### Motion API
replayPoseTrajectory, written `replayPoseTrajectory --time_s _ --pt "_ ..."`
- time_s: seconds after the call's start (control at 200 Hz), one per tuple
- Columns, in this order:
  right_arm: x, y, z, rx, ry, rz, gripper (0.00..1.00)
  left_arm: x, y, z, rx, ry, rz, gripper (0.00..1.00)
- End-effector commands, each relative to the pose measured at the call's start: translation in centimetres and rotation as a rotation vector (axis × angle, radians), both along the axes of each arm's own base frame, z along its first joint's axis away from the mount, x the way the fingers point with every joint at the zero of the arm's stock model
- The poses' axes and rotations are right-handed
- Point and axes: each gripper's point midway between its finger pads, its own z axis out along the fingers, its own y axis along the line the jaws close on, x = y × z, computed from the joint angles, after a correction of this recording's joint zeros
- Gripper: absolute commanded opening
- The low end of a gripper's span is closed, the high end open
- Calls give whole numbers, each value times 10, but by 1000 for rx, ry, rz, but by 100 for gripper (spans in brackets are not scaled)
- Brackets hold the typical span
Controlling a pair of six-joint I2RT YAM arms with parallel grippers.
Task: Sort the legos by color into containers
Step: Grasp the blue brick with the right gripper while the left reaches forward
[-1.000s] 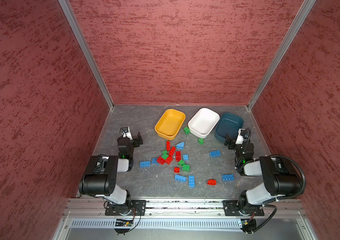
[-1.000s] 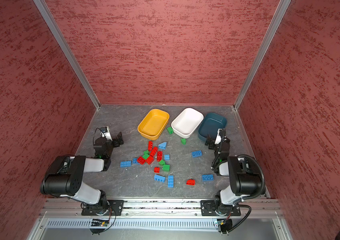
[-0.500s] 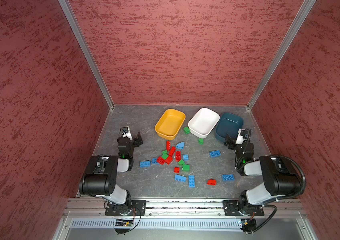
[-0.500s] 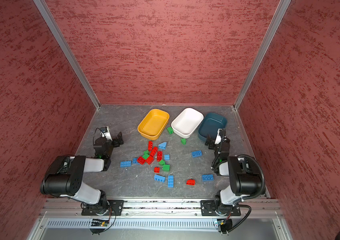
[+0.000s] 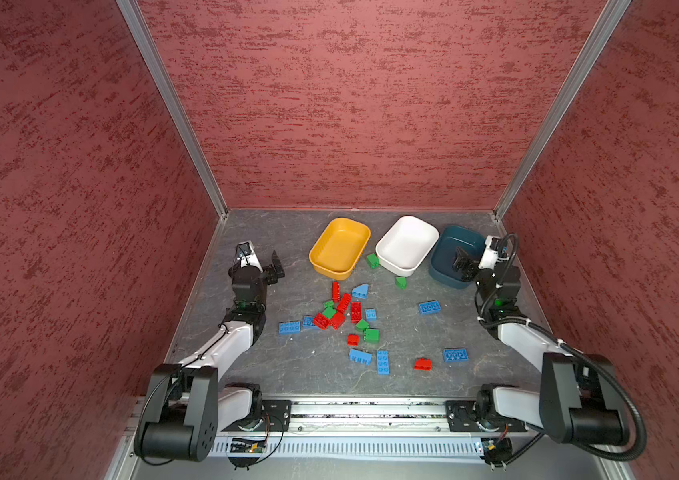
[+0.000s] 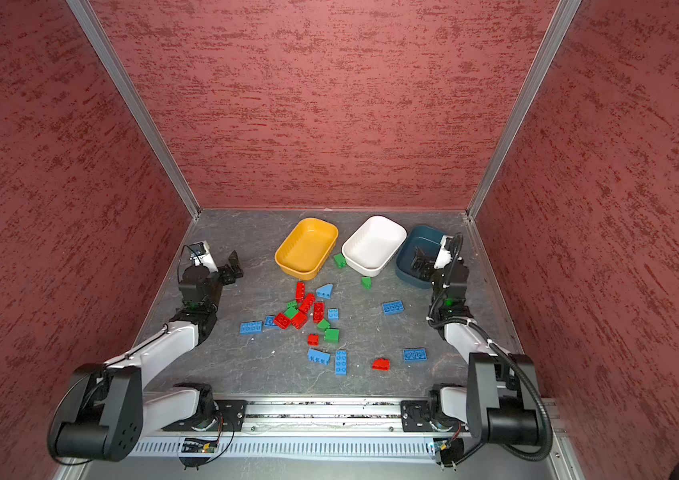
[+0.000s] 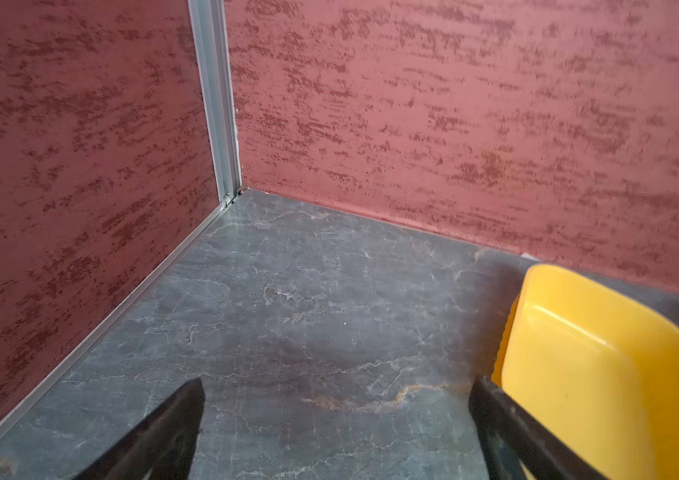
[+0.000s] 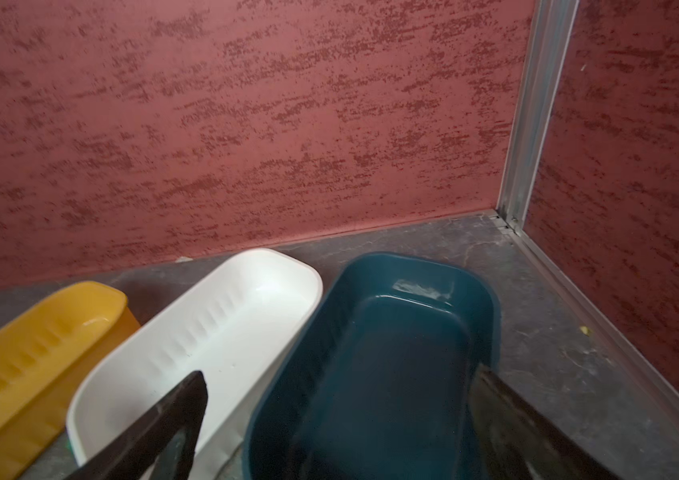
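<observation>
3 tubs (image 5: 339, 247), approx 20 legos (image 5: 355, 311), 2 arms (image 5: 229, 349)

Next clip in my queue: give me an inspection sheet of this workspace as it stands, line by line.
Surface: dark grey veined tabletop, no damage seen.
Job's things: red, green and blue legos lie loose mid-table, none in a tub; yellow tub, white tub and teal tub stand in a row at the back, empty.
Clutter: nothing seen.
Grippers: left gripper open, empty, over bare surface beside the yellow tub; right gripper open, empty, above the teal tub.
Cables: black hose loops off the right arm's base; no snag seen.
Surroundings: red textured walls on three sides, metal corner posts, rail in front.
</observation>
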Motion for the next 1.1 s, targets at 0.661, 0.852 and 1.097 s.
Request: replayPoseTrajectory --time_s 0.661,0.852,1.097 --pt "-110 32 -156 793 938 -582 99 -37 0 5 -396 83 84 99" --pt "-101 66 -167 732 1044 -538 92 -36 2 -9 -400 120 87 99" --pt "-98 91 -183 561 1196 -595 70 -33 -3 -27 -428 152 77 99"
